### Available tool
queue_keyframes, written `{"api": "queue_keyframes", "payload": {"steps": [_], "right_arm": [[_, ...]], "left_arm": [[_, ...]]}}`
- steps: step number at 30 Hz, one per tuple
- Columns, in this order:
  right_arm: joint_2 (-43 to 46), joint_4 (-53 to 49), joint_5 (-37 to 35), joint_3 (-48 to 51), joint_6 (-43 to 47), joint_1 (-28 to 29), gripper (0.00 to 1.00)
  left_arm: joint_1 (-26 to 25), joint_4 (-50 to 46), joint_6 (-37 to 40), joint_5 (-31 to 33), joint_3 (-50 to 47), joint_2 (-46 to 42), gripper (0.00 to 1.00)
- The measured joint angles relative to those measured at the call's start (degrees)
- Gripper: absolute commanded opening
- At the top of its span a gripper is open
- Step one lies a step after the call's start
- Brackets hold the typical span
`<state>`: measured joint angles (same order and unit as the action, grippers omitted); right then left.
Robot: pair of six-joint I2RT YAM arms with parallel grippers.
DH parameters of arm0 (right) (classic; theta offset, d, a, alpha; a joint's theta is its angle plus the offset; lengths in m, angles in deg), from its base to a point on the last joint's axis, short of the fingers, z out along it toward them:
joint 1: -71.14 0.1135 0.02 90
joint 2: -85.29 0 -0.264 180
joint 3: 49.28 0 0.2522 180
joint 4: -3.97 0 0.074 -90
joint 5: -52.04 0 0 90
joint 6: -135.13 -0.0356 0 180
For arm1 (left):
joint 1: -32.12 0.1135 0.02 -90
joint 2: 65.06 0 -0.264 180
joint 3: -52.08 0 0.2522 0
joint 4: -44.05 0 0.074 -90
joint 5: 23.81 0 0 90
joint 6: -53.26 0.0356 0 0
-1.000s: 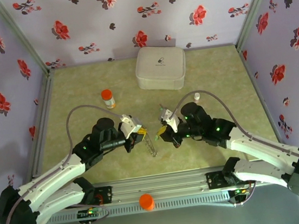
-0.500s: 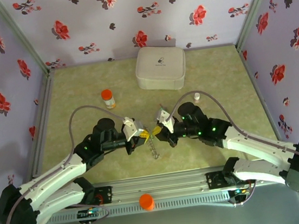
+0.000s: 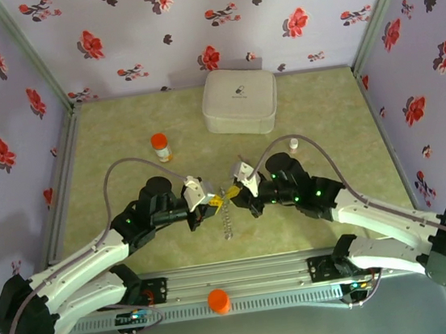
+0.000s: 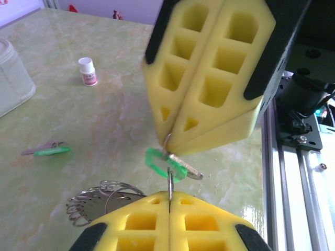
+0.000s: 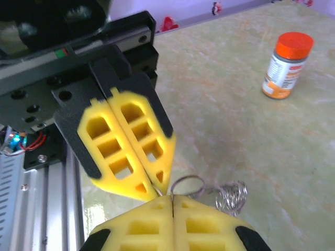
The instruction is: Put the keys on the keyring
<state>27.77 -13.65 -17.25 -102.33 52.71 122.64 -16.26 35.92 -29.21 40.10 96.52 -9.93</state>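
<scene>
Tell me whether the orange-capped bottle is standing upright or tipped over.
Upright: the orange-capped bottle stands on its base with the orange cap uppermost.

A: How is the scene lit?
B: Brightly and evenly from overhead. On the table (image 3: 106, 141) the shadows under the arms are short and soft-edged, nothing harsh.
A: Any glare or blur?
B: A pale sheen lies on the glossy tabletop beside the rail (image 5: 47, 193) in both wrist views. The left gripper (image 5: 154, 189) looks slightly smeared in the right wrist view, and the orange-capped bottle (image 5: 287, 65) behind it is soft. The top view is a little grainy.
</scene>
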Motion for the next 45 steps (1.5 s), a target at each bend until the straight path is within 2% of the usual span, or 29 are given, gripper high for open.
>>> {"api": "queue_keyframes", "payload": {"steps": [4,7,11,16,21,39,45], "right_arm": [[3.15,-1.25,-7.1,3.82,-2.01,0.31,0.0],[2.12,-4.7,-14.56,3.96,-10.25,0.37,0.0],[-4.42,-13.49,-19.82,2.03,-21.75,0.37,0.0],[-10.97,-21.68,-21.88,0.94,-29.05,0.35,0.0],[-16.46,-25.24,-22.21,-2.93,-29.7,-1.53,0.0],[-35.23,-23.85,-20.28,-12.57,-28.46,-5.68,0.0],[-38.82,-22.88,-19.74,-14.99,-27.87,-5.88,0.06]], "left_arm": [[-0.11,-0.24,0.59,3.37,0.0,-0.28,0.0],[-0.11,-0.46,0.76,6.58,-0.13,-1.2,0.0],[-0.11,-0.33,1.07,9.57,-1.18,-3.17,0.0],[-0.11,0.0,1.66,11.13,-2.23,-4.11,0.0],[-0.11,0.81,1.66,11.65,-3.34,-4.55,0.0],[-0.11,1.68,1.68,11.96,-4.61,-5.4,0.0],[-0.11,1.68,1.95,11.98,-4.61,-5.84,0.0]]}}
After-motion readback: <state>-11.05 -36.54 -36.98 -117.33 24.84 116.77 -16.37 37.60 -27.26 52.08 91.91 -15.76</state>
